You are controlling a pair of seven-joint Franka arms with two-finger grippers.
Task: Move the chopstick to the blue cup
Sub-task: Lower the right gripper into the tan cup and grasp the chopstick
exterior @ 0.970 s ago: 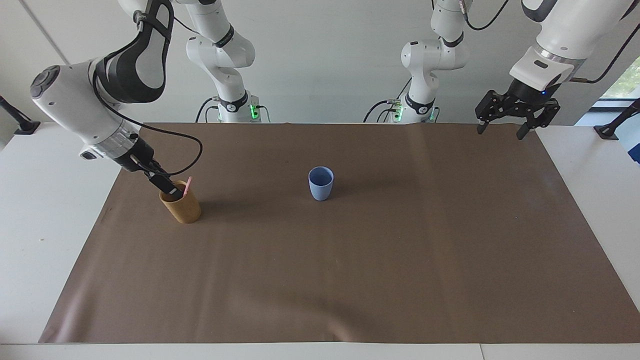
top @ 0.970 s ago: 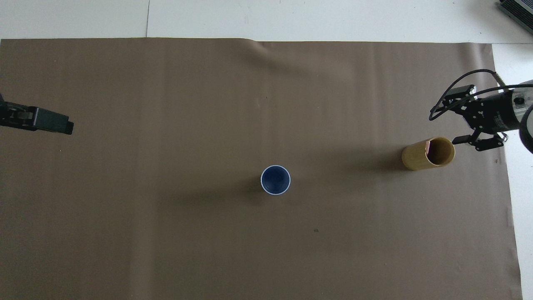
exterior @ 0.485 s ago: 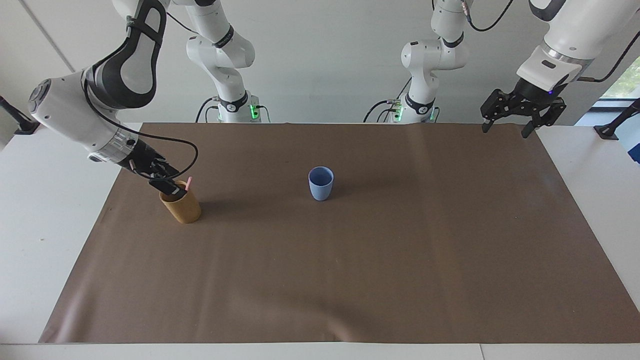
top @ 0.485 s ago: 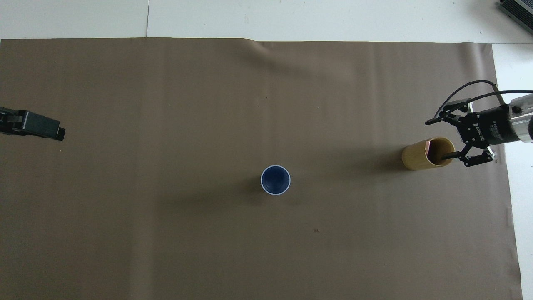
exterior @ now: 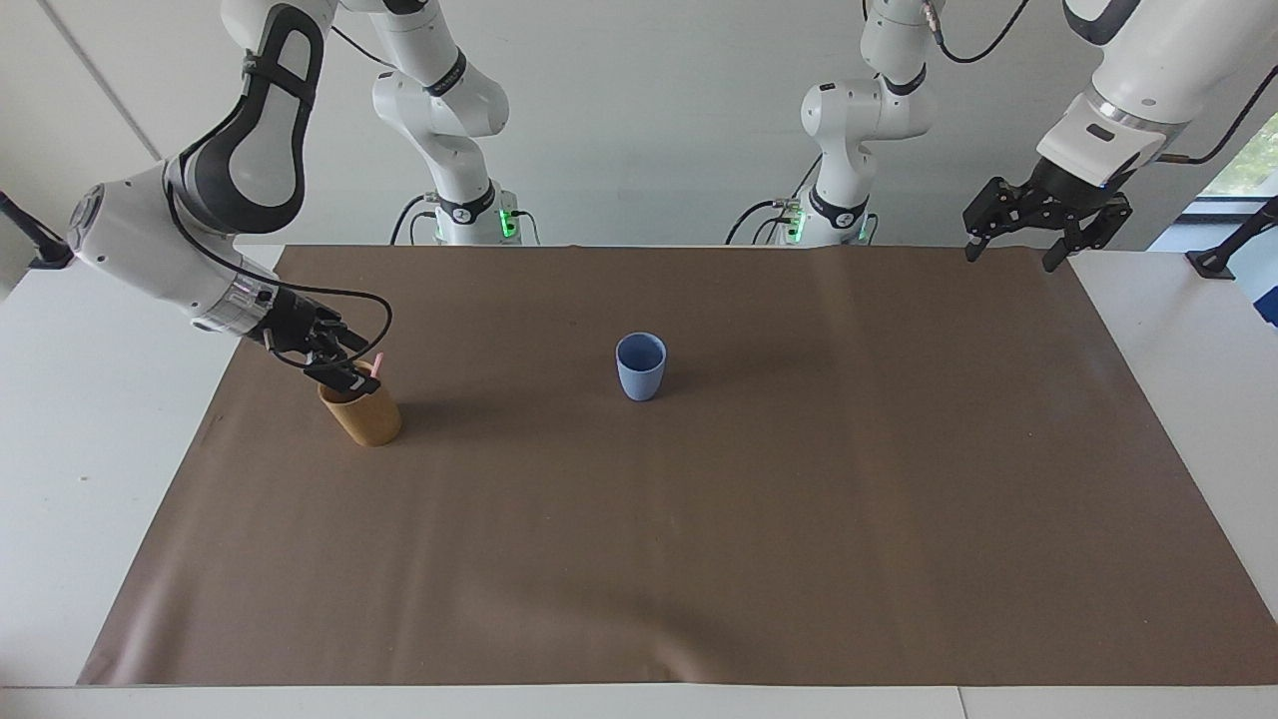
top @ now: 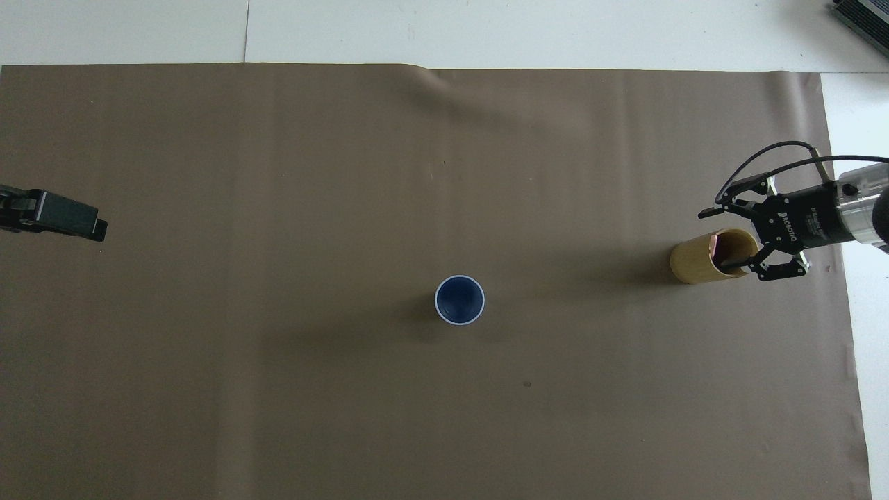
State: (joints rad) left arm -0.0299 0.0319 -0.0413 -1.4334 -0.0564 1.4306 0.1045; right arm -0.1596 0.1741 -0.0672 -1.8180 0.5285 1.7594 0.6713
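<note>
The pink chopstick (exterior: 376, 363) stands in a tan-brown cup (exterior: 365, 419) at the right arm's end of the mat; only its top shows above the rim. From above, the chopstick (top: 714, 241) leans on the tan cup's (top: 694, 262) rim. My right gripper (exterior: 349, 367) is level with that rim, open, one finger on each side of the chopstick's top; in the overhead view the right gripper (top: 715, 239) has one finger over the cup's mouth. The blue cup (exterior: 640, 365) (top: 459, 299) stands upright mid-mat. My left gripper (exterior: 1008, 254) hangs open and waits.
A brown mat (exterior: 759, 519) covers the table; white tabletop (exterior: 90, 429) shows at both ends. My left gripper (top: 69, 219) is over the mat's edge at the left arm's end. Both arm bases stand at the robots' edge.
My right gripper has swung round the tan cup's rim and now straddles the chopstick's top, its fingers slightly narrower. My left gripper has drifted a little away from the middle.
</note>
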